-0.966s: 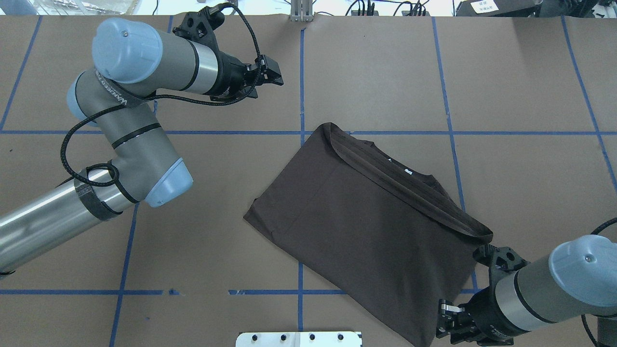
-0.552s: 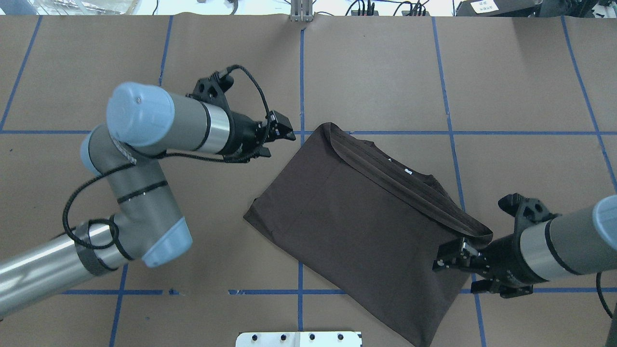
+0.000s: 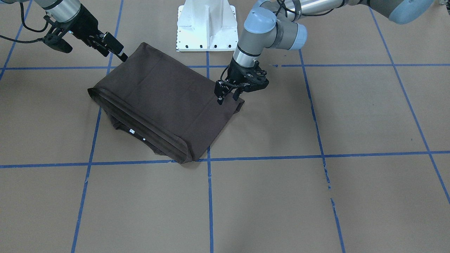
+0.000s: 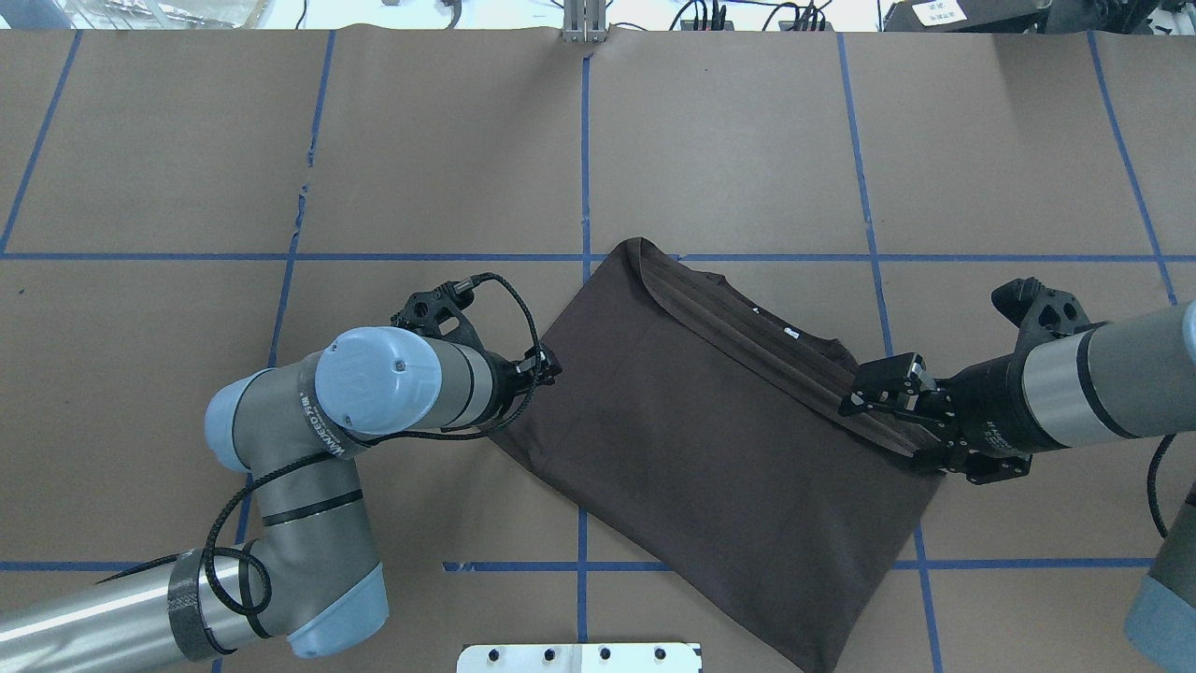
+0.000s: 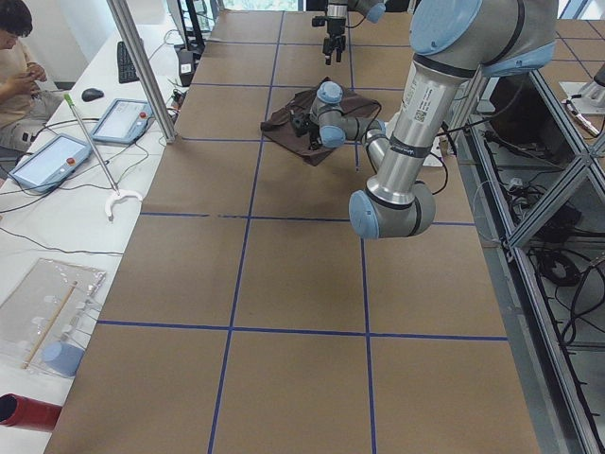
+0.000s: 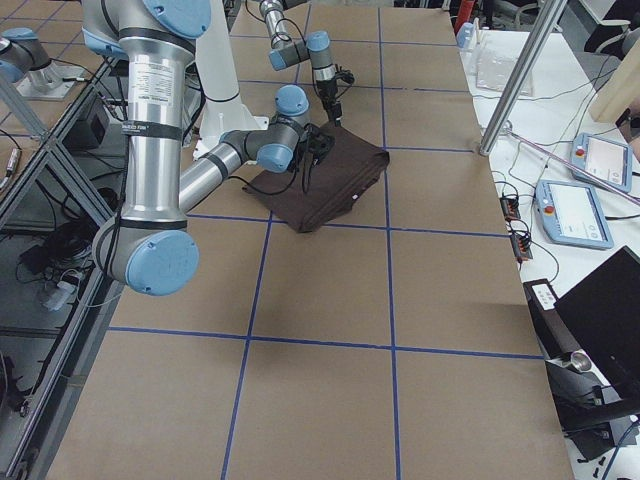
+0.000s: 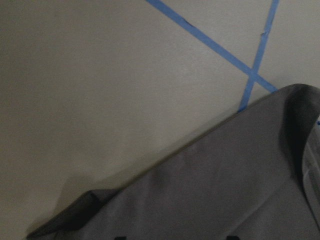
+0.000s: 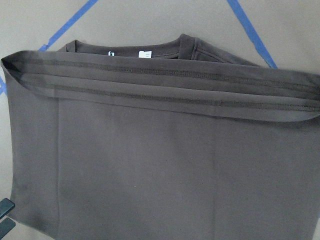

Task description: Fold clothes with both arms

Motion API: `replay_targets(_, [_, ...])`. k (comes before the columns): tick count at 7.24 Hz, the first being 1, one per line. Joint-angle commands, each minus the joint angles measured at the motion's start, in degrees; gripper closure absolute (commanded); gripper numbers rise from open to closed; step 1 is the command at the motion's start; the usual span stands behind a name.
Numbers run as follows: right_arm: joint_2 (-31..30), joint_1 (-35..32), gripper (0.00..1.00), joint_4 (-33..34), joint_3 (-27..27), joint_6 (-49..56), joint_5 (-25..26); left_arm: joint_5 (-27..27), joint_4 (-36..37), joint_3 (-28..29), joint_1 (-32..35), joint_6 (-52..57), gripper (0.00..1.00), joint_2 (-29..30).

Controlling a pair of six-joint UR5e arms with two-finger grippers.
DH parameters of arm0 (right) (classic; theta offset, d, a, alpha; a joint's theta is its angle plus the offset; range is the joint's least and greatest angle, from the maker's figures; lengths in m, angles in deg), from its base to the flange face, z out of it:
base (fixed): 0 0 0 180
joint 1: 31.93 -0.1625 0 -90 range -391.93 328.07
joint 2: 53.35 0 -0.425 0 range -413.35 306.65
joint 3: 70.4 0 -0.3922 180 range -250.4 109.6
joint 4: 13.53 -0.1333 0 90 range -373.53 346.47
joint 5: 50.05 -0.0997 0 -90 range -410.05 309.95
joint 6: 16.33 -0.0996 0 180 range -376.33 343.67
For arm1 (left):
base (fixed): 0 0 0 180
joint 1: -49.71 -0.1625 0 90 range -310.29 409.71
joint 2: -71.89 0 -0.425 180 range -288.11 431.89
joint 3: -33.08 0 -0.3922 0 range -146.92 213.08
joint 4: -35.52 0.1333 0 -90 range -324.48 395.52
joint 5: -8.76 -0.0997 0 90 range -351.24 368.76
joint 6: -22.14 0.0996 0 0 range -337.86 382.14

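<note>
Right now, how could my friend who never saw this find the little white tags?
Look at the brown table with blue tape lines and find the dark folded T-shirt. Just beyond its stitched hem, inside the collar, sit two white tags, the only pale marks on the cloth.

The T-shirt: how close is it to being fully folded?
Partly. The T-shirt already lies folded into a rectangle, collar peeking out. The left gripper and right gripper sit open at opposite edges, nothing lifted. Probably another fold is left.
</note>
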Motion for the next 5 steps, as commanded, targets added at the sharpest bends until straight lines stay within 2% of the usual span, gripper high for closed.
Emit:
replay_targets(1, [0.4, -0.1, 0.00, 0.0, -0.1, -0.1, 0.0, -0.3, 3.8, -0.2, -1.0, -0.1, 0.29, 0.0])
replay_targets(2, [0.3, -0.2, 0.00, 0.0, -0.1, -0.1, 0.0, -0.3, 3.8, 0.0, -1.4, -0.1, 0.30, -0.5])
replay_targets(3, [0.5, -0.1, 0.00, 0.0, -0.1, -0.1, 0.0, -0.3, 3.8, -0.1, -2.0, -0.2, 0.38, -0.8])
replay_targets(4, [0.5, -0.1, 0.00, 0.0, -0.1, -0.1, 0.0, -0.3, 4.9, -0.2, -2.0, 0.1, 0.74, -0.8])
replay_targets(5, [0.5, 0.2, 0.00, 0.0, -0.2, -0.2, 0.1, -0.3, 6.7, -0.4, -2.1, 0.7, 1.00, -0.5])
